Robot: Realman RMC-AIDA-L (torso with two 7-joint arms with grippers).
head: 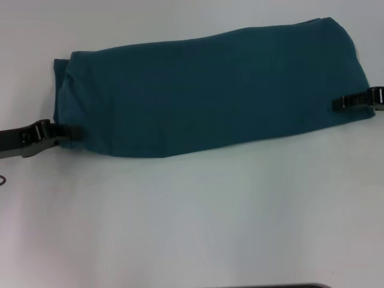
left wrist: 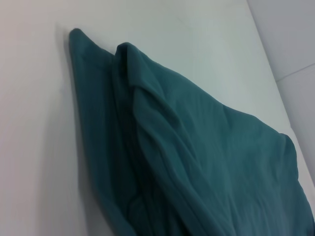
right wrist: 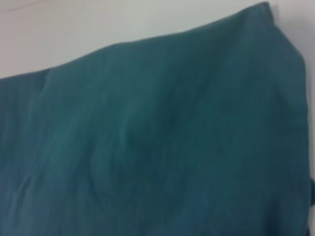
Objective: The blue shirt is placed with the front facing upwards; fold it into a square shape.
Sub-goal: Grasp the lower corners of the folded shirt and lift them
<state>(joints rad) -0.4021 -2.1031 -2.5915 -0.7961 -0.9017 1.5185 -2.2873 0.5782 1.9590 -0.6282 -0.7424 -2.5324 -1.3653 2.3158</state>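
You see the blue shirt [head: 210,90] lying across the far half of the white bench [head: 198,216], already folded into a long band that runs left to right and climbs a little toward the far right. No lettering or collar shows on the upper face; it is plain cloth with soft creases. At the left end the layers are uneven: a lower edge sticks out past the top layer, and the left wrist view shows that end [left wrist: 147,147] as several stacked folds coming to two small points.

Left end effector [head: 65,133]: low at the bench surface, at the near left corner of the band, its tips touching the cloth edge. They look pinched together on the corner, though the contact itself is small and dark.

Right end effector [head: 341,103]: at the right end of the band, on its near side, tips lying over the cloth edge and closed on it as far as you can see. The right wrist view is filled by the shirt surface [right wrist: 162,137], with bare bench beyond.
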